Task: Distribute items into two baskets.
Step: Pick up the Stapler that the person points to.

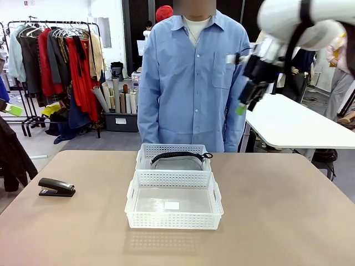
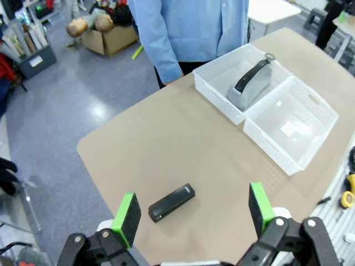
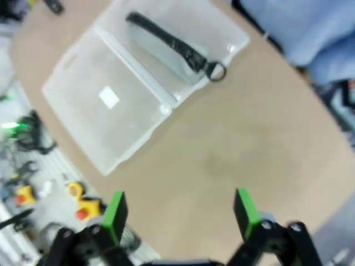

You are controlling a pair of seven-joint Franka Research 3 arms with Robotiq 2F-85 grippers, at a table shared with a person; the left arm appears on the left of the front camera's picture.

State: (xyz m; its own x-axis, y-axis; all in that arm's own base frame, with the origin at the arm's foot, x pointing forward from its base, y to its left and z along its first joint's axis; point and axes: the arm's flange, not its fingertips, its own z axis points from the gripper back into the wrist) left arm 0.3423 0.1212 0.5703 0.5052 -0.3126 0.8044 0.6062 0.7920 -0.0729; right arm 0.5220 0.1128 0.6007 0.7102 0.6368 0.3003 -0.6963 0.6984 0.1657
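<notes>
You are looking at a job that, by my reckoning, is standing about half done. The grey soft oblong pouch with its black strap is already lying in the far white perforated plastic basket. The near white perforated plastic basket, butting against it, is holding nothing but its small label. The small black desk stapler is sitting on the tan worktop, well apart from both baskets on your left side, so it is likely waiting for the near basket.

Counting up, you are working with two baskets, one pouch and one stapler.

The left fingers are hanging spread above the stapler, gripping nothing. The right fingers are likewise standing spread and empty, high over the worktop.
</notes>
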